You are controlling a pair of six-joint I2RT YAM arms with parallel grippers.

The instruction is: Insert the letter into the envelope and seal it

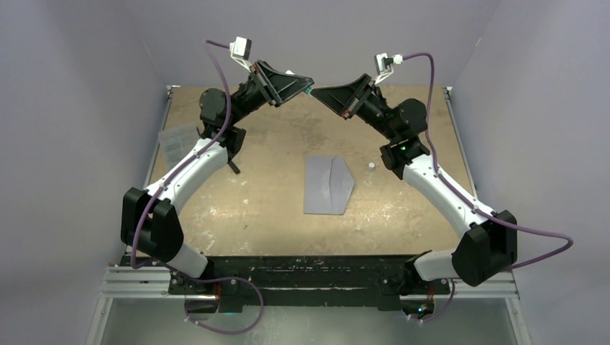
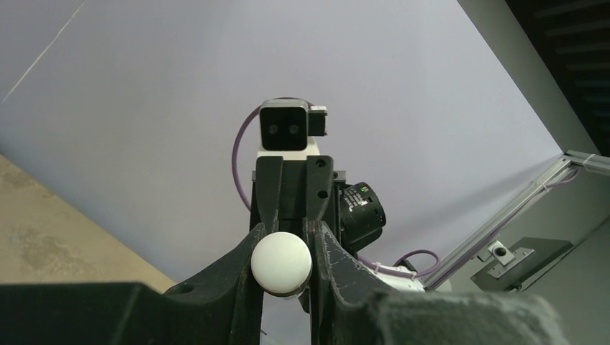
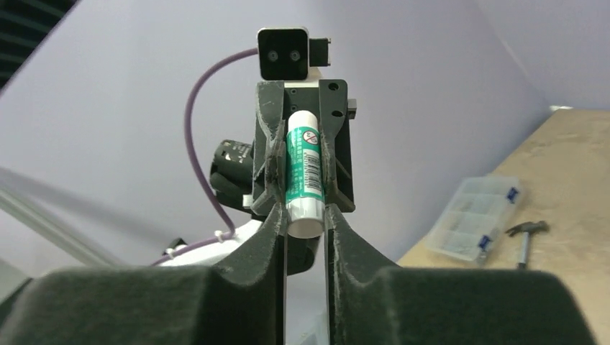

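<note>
The grey-blue envelope (image 1: 325,185) lies flat mid-table, its pointed flap toward the right. The letter does not show in any view. Both arms are raised over the far side of the table with their grippers tip to tip. A glue stick (image 3: 305,172) with a green label spans between them. My left gripper (image 1: 308,81) is shut on it, and its round white end (image 2: 281,262) shows between my left gripper's (image 2: 282,241) fingers. My right gripper (image 1: 317,92) is shut on the stick's other white end, seen in the right wrist view (image 3: 307,219).
A clear ribbed plastic box (image 1: 178,142) sits at the table's left edge and also shows in the right wrist view (image 3: 475,215), with a small hammer (image 3: 525,236) beside it. A small white object (image 1: 371,164) lies right of the envelope.
</note>
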